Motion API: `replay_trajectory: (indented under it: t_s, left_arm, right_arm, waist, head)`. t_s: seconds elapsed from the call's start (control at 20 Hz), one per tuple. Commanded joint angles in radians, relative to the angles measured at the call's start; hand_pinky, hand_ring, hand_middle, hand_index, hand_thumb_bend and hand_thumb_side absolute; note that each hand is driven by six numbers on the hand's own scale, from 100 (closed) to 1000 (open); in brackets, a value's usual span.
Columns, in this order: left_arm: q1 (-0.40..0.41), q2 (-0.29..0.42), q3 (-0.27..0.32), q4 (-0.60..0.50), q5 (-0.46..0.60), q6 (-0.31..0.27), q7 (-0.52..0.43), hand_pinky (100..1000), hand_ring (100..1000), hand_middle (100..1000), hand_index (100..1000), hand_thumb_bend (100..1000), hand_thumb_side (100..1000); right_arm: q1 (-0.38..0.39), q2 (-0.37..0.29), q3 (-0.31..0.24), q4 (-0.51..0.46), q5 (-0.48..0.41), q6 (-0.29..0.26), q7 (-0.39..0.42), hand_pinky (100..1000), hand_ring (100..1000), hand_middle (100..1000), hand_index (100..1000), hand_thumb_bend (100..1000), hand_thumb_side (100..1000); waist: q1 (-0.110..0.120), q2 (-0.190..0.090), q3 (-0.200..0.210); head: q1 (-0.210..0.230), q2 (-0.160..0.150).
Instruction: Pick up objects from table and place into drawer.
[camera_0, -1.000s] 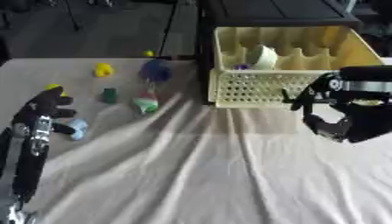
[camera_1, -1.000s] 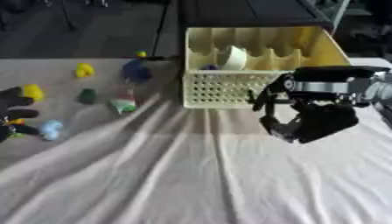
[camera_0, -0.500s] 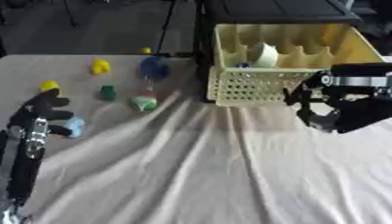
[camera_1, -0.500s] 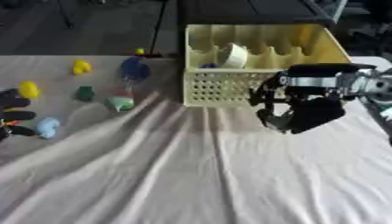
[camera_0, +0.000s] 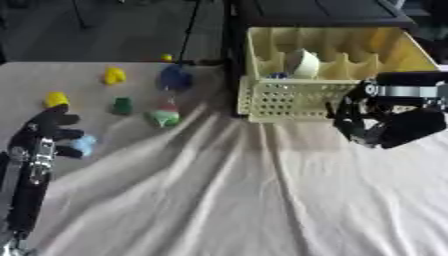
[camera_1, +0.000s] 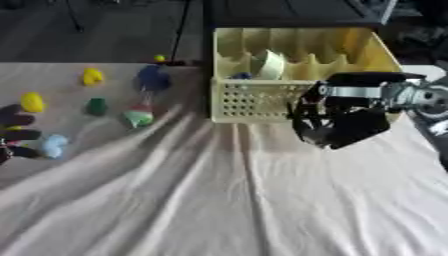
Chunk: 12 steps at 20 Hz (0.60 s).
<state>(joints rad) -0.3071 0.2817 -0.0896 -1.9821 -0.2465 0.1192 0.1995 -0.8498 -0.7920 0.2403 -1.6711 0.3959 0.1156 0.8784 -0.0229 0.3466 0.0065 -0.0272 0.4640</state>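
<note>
Toys lie scattered on the left part of the cloth-covered tabletop (camera_0: 245, 200): a yellow piece (camera_0: 114, 76), a second yellow piece (camera_0: 56, 99), a small green block (camera_0: 122, 105), a dark blue lump (camera_0: 175, 78), a green-and-red piece (camera_0: 164, 115) and a pale blue piece (camera_0: 84, 145). The yellow perforated drawer (camera_0: 289, 100) sits at the far right, with a whitish object (camera_0: 304, 62) already inside. The right robot hand (camera_1: 337, 122) hangs just in front of the drawer's near wall, fingers curled inward, apparently holding nothing. The left robot hand (camera_0: 48, 131) rests at the left edge, fingers relaxed, just beside the pale blue piece. The main risk, as I judge it, is the wrinkled cloth: a finger dragging a fold could pull the small toys away or roll them. The right hand is also close enough to nudge the drawer if it swings sideways.
</note>
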Motion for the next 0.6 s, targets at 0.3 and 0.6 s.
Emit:
replay_trajectory:
  t_s: [0.3, 0.6]
  left_arm:
    - [0.000, 0.004, 0.000, -0.018, -0.003, 0.000, -0.005, 585, 706, 720, 883, 100, 1000]
    - [0.003, 0.006, 0.005, -0.018, -0.005, -0.001, -0.004, 585, 707, 721, 883, 100, 1000]
  right_arm:
    - [-0.004, -0.014, -0.007, 0.021, 0.017, -0.003, 0.003, 100, 193, 694, 813, 100, 564]
    - [0.052, -0.063, -0.041, -0.125, 0.000, -0.006, 0.008, 100, 183, 697, 833, 100, 588]
  waist:
    - [0.001, -0.013, 0.001]
    - [0.000, -0.011, -0.003]
  head:
    - [-0.003, -0.015]
    - [0.006, -0.022]
